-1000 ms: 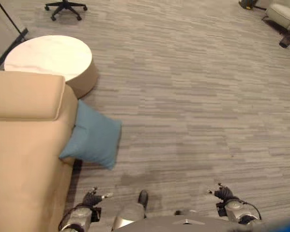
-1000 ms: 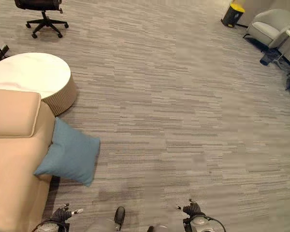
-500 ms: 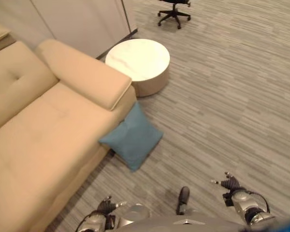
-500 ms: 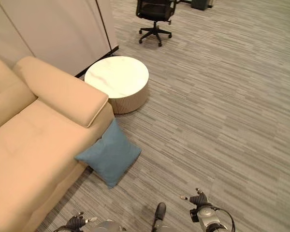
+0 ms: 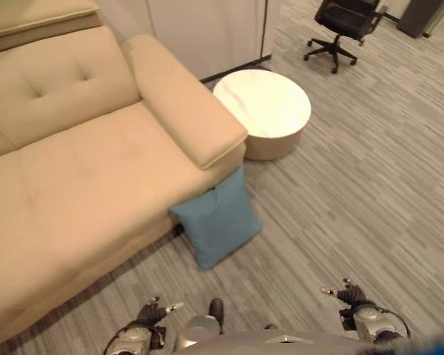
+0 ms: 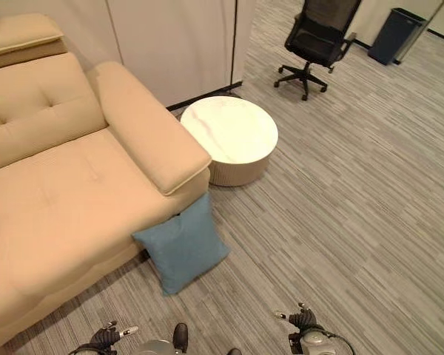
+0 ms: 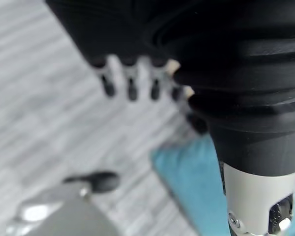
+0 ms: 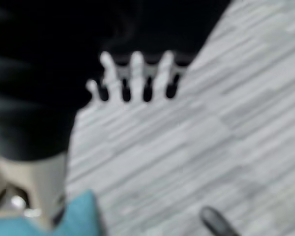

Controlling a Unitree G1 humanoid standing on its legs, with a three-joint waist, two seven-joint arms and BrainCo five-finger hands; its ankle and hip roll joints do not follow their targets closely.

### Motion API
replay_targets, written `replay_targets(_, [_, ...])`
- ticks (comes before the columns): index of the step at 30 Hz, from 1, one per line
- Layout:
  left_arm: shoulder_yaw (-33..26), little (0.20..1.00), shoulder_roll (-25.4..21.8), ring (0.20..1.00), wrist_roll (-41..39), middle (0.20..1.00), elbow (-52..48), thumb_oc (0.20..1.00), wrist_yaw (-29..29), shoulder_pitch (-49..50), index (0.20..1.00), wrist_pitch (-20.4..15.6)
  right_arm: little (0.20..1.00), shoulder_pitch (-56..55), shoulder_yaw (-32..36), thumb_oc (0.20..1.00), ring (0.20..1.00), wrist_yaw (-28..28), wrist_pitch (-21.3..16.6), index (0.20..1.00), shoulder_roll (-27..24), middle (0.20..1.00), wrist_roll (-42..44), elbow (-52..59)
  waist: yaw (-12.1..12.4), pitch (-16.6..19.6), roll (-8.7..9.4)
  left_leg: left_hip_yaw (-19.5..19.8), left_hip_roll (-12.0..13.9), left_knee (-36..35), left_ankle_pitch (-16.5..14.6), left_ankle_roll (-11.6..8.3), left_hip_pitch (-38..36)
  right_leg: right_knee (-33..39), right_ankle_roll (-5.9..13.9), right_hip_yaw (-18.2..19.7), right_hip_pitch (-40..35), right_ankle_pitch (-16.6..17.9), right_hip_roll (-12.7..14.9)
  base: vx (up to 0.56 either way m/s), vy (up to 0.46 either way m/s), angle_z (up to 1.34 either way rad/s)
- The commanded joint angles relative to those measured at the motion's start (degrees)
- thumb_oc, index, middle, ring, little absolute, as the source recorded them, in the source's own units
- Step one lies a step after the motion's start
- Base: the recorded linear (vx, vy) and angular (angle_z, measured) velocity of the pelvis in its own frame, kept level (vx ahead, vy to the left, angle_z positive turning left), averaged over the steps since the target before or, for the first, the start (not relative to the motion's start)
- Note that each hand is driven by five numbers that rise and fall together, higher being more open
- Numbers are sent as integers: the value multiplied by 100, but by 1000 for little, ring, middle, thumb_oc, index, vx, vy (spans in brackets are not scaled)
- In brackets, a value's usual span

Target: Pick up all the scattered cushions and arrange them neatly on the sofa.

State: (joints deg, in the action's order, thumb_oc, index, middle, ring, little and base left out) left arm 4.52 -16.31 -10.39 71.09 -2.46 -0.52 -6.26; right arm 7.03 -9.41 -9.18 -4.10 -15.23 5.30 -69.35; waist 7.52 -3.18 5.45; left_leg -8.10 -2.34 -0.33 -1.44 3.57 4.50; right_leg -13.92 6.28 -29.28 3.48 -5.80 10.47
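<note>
A robot looks down at a carpeted floor (image 6: pixel 355 185) beside a beige sofa (image 6: pixel 66 192). One blue cushion (image 6: pixel 181 248) leans on edge against the sofa's front corner, its lower edge on the floor, just below the sofa's padded armrest (image 6: pixel 144 133). The sofa seat carries no cushion.

The left robot hand (image 5: pixel 152 311) hangs low at the robot's side, fingers relaxed and slightly spread, holding nothing. The right robot hand (image 5: pixel 346 294) hangs the same way on the other side, fingers loosely extended, also empty. Each wrist view shows that hand's dark-tipped fingers pointing down at bare carpet.

The cushion lies ahead of the left robot hand and slightly toward the right one, near but well out of reach. It is farther from the right robot hand, ahead and across to the left. The sofa stretches ahead and to the left of both. Beyond the cushion, past the armrest, stands a round white side table (image 6: pixel 229 137), and farther off a black office chair (image 6: pixel 314 37) and a dark bin (image 6: pixel 392 33).

The pickup has probably not begun; the robot likely needs to step closer and bend down. Risks from here: a soft cushion pinched at one corner could sag and slip free, and a foot placed too near could push it flat or under the sofa edge. Reaching with one hand alone may let it fold and drop short of the seat.
</note>
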Motion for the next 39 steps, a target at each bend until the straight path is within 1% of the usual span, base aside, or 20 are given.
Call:
replay_targets(1, [-1, 1000, -58, 1000, 73, 1000, 164, 1000, 21, -142, 1000, -41, 1000, 102, 1, 1000, 1000, -8, -130, 1000, -138, 1000, -41, 78, 93, -188, -35, 543, 21, 152, -274, -194, -126, -544, 339, 613, 114, 630, -161, 147, 31, 74])
replay_targets(3, [20, 1000, -52, 1000, -14, 1000, 148, 1000, -13, -141, 1000, -103, 1000, 99, -55, 1000, 1000, 0, -144, 1000, -139, 1000, -43, 139, -18, -237, -123, 964, 52, 89, -274, -235, -316, -273, 230, 1078, 386, 568, -243, 232, -44, 88])
replay_targets(6, [47, 1000, -41, 1000, -40, 1000, 162, 1000, -31, -149, 1000, -129, 1000, 110, -59, 1000, 1000, 11, -139, 1000, -151, 1000, -16, 153, -97, -272, -161, 1195, 65, 87, -308, -278, -382, 145, 217, 1301, 523, 607, -181, 204, -81, 78])
replay_targets(7, [91, 1000, -8, 1000, -43, 1000, 198, 1000, -59, -168, 1000, -160, 1000, 112, -44, 1000, 1000, 18, -129, 1000, -160, 1000, -5, 168, -250, -330, -200, 1555, 16, 63, -370, -334, -535, 639, 290, 1787, 688, 764, -235, 192, -53, 81])
replay_targets(8, [90, 1000, -9, 1000, -43, 1000, 199, 1000, -59, -169, 1000, -160, 1000, 114, -44, 1000, 1000, 18, -129, 1000, -159, 1000, -5, 167, -259, -323, -196, 1562, 10, 61, -358, -333, -521, 651, 292, 1781, 693, 776, -229, 323, -116, 65])
replay_targets(9, [89, 1000, 14, 1000, -42, 1000, 242, 1000, -78, -176, 1000, -173, 1000, 98, -50, 1000, 1000, 24, -117, 1000, -174, 1000, -5, 176, -340, -363, -193, 1865, -32, 59, -404, -395, -608, 903, 374, 2062, 783, 961, -252, 197, -92, 82])
replay_targets(11, [81, 1000, 15, 1000, -42, 1000, 275, 1000, -97, -170, 1000, -175, 1000, 83, -61, 1000, 1000, 25, -113, 1000, -179, 1000, -31, 190, -365, -373, -191, 1966, -25, 21, -426, -410, -663, 935, 384, 2043, 841, 1022, -246, 184, -106, 103])
replay_targets(13, [70, 1000, -7, 1000, -11, 1000, 310, 1000, -80, -178, 1000, -179, 1000, 62, -56, 1000, 1000, 35, -112, 1000, -188, 1000, -45, 169, -331, -382, -121, 2134, -60, 58, -467, -475, -679, 1070, 415, 1838, 688, 1042, -165, 151, -148, 71])
replay_targets(15, [19, 1000, -18, 1000, -63, 1000, 327, 1000, -109, -152, 1000, -195, 1000, 28, -38, 1000, 1000, 41, -115, 1000, -213, 1000, -51, 144, -323, -295, -81, 2305, 47, 30, -449, -631, -684, 1064, 382, 1725, 595, 959, -233, 202, -225, 74])
replay_targets(18, [65, 1000, 5, 1000, -87, 1000, 316, 1000, -137, -196, 1000, -220, 1000, 27, -7, 1000, 1000, 23, -172, 1000, -258, 1000, 41, 196, -389, -286, -82, 2156, 338, -24, -382, -830, -673, 1135, 345, 1445, 404, 835, -301, 126, -172, 49])
replay_targets(19, [65, 1000, 3, 1000, -87, 1000, 317, 1000, -137, -199, 1000, -220, 1000, 29, -6, 1000, 1000, 24, -172, 1000, -256, 1000, 41, 196, -407, -272, -69, 2172, 320, -26, -361, -825, -647, 1142, 351, 1433, 419, 847, -280, 89, -169, 62])
replay_targets(20, [95, 1000, 24, 1000, -110, 1000, 268, 1000, -142, -251, 1000, -221, 1000, 48, -17, 1000, 1000, 22, -188, 1000, -296, 1000, 97, 228, -467, -291, -47, 1851, 482, 44, -305, -886, -501, 1216, 301, 1283, 314, 780, -303, 52, -109, 56])
replay_targets(22, [97, 1000, 32, 1000, -141, 1000, 226, 1000, -146, -266, 1000, -229, 1000, 57, -48, 1000, 1000, 25, -206, 1000, -319, 1000, 107, 242, -474, -314, -36, 1692, 534, 138, -285, -894, -406, 1253, 281, 1234, 268, 755, -312, 53, -135, 44])
replay_targets(23, [142, 1000, 73, 1000, -187, 1000, 141, 1000, -160, -330, 1000, -239, 1000, 60, -55, 1000, 1000, 28, -214, 1000, -367, 1000, 159, 280, -501, -381, -25, 1279, 623, 389, -231, -908, -181, 1304, 225, 1122, 171, 690, -314, 31, -108, 34])
replay_targets(24, [142, 1000, 71, 1000, -187, 1000, 141, 1000, -160, -332, 1000, -239, 1000, 62, -53, 1000, 1000, 29, -213, 1000, -365, 1000, 159, 280, -513, -367, -16, 1288, 609, 387, -214, -903, -156, 1305, 229, 1113, 189, 698, -300, 30, -100, 31])
replay_targets(26, [219, 1000, 116, 1000, -183, 1000, 43, 1000, -126, -382, 1000, -238, 1000, 29, -16, 1000, 1000, 31, -216, 1000, -399, 1000, 200, 289, -582, -359, -29, 660, 698, 347, -133, -866, 30, 1415, 202, 880, 70, 625, -278, 30, -55, 41])
replay_targets(28, [257, 1000, 133, 1000, -152, 1000, 5, 1000, -99, -378, 1000, -223, 1000, -33, 27, 1000, 1000, 28, -210, 1000, -414, 1000, 205, 274, -598, -303, -71, 392, 678, 90, 25, -867, 91, 1517, 209, 738, -28, 614, -317, 103, -23, 105])
replay_targets(32, [201, 1000, 46, 1000, -174, 1000, 6, 1000, -84, -301, 1000, -221, 1000, 112, -108, 1000, 1000, 15, -215, 1000, -314, 1000, 118, 338, -515, -315, -41, 481, 494, 36, 10, -754, 253, 1308, 169, 990, 112, 501, -398, 108, 66, 7])
replay_targets(36, [261, 1000, -87, 1000, -398, 1000, -298, 1000, -214, -611, 1000, -369, 1000, 451, -226, 1000, 1000, -124, -325, 1000, -293, 1000, 194, 671, -428, -639, -18, 534, 436, 190, 24, -671, 728, 904, 142, 1097, 722, 495, -303, -126, 84, -19])
replay_targets(39, [356, 1000, -158, 1000, -936, 1000, -1014, 1000, -494, -994, 1000, -647, 1000, 848, -222, 1000, 1000, -414, -432, 1000, -405, 1000, 283, 1070, -392, -956, -22, 577, 386, 443, 65, -668, 1347, 656, 126, 1136, 1346, 602, -207, -182, 33, 1])
